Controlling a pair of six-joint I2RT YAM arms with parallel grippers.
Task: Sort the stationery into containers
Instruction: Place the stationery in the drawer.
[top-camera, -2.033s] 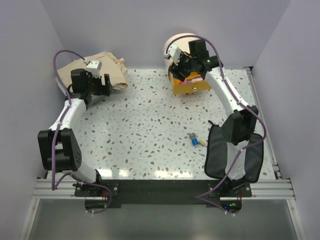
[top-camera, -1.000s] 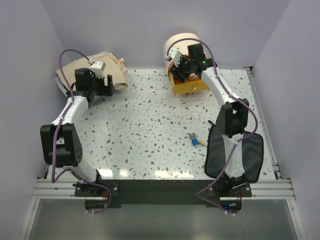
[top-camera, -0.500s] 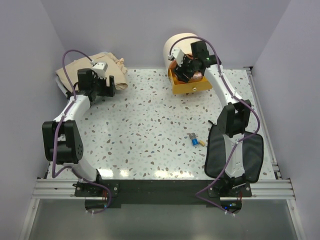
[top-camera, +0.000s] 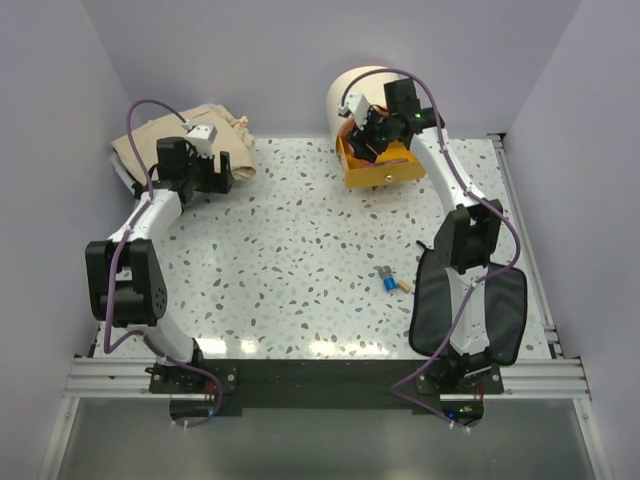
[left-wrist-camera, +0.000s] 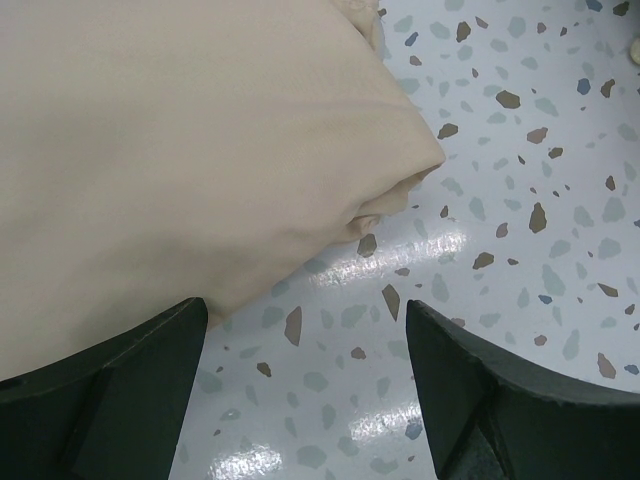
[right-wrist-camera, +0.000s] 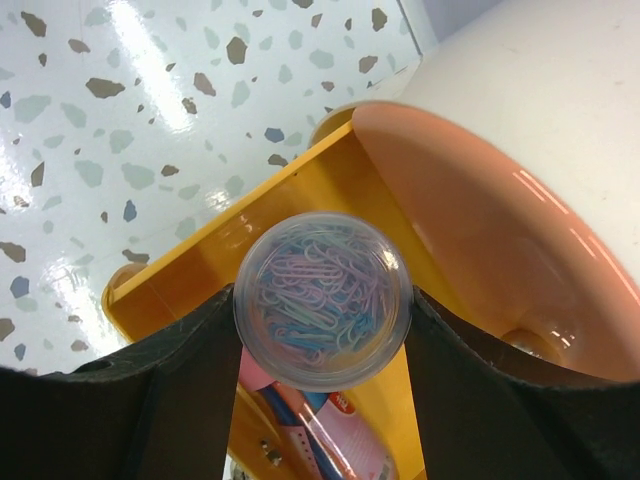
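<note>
- Pot (right-wrist-camera: 321, 301) of coloured paper clips, dead centre of the right wrist view. The right claw (right-wrist-camera: 322, 305) is closed on its curved wall, one finger on each side.
- Which way it points: the round face looks straight at the lens, so its axis runs into the picture. No long side shows across the frame.
- Right behind it is the drawer (right-wrist-camera: 300, 190), pulled out of the box (right-wrist-camera: 520, 120) at upper right and running lower left to upper right. A pink tube (right-wrist-camera: 258, 378) lies inside, low in the frame.
- Risk, as I read it: the pot hangs close to the drawer's side wall, not squarely over the well. Released here, it may clip the rim and roll onto the table (left-wrist-camera: 520, 200).
- Smooth round wall and only two fingers, so it could twist or slip.
- Top view, lower right: blue and yellow pieces (top-camera: 390, 282) lie loose, just left of the pouch (top-camera: 500, 320).
- Left claw (left-wrist-camera: 305, 320) is spread wide and empty, at the edge of a cloth (left-wrist-camera: 180, 150) at upper left.
</note>
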